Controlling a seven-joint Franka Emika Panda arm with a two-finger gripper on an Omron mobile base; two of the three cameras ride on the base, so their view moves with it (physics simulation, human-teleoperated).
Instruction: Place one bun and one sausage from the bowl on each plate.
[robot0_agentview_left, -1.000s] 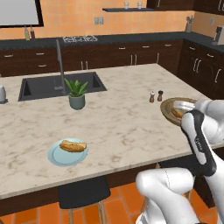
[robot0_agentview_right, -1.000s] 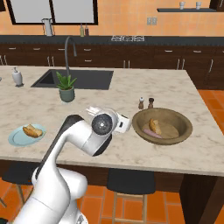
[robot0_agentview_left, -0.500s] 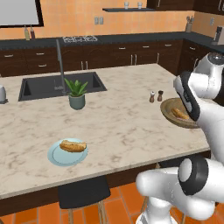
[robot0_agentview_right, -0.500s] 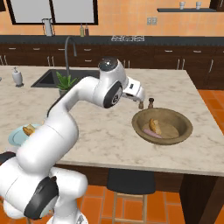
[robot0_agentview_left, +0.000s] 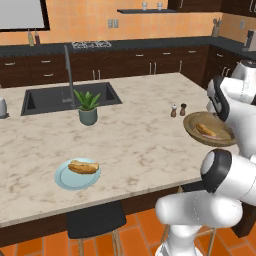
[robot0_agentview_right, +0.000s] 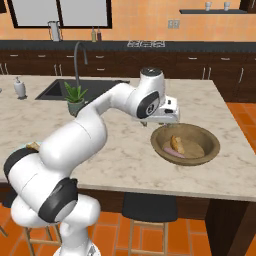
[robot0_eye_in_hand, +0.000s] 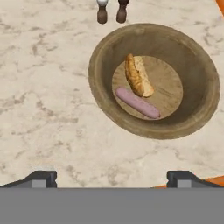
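The brown wooden bowl (robot0_eye_in_hand: 202, 65) lies below my hand, holding one golden bun (robot0_eye_in_hand: 138, 75) and one pink sausage (robot0_eye_in_hand: 138, 103) side by side on its floor. My gripper (robot0_eye_in_hand: 111, 179) hangs open above the counter just short of the bowl, its fingertips (robot0_eye_in_hand: 41, 178) wide apart with nothing between them. From the right base, the gripper (robot0_agentview_right: 160, 122) hovers over the left rim of the bowl (robot0_agentview_right: 215, 145). Far to the left, a pale blue plate (robot0_agentview_left: 62, 180) carries a bun (robot0_agentview_left: 83, 166) with a darker piece along it. The bowl (robot0_agentview_left: 189, 127) sits at the counter's right end.
Salt and pepper shakers (robot0_eye_in_hand: 111, 12) stand just beyond the bowl. A potted plant (robot0_agentview_left: 88, 107) stands by the sink (robot0_agentview_left: 50, 100) with its tall faucet. Dark stools (robot0_agentview_left: 95, 220) sit under the counter's front edge. The right edge of the counter is close to the bowl.
The arm has swung up from low at the counter's front and reached over to the bowl. The gripper has stayed open. Bowl, plate and food have not moved.
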